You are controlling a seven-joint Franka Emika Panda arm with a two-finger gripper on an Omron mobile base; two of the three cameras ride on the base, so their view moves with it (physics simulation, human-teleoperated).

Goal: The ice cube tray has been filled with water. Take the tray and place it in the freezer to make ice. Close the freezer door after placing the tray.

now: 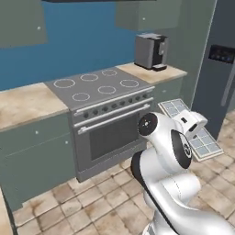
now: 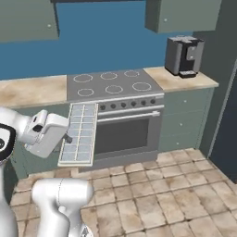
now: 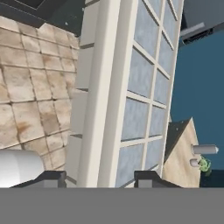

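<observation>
Right base view: jaws grasping ice cube tray [image 2: 79, 134] before the oven [image 2: 122, 134].

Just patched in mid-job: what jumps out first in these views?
The ice cube tray, gripped by the end effector and carried in mid-air in front of the oven. Behind it, the coffee machine sits on the counter, with the dark fridge's dispenser panel at right.
</observation>
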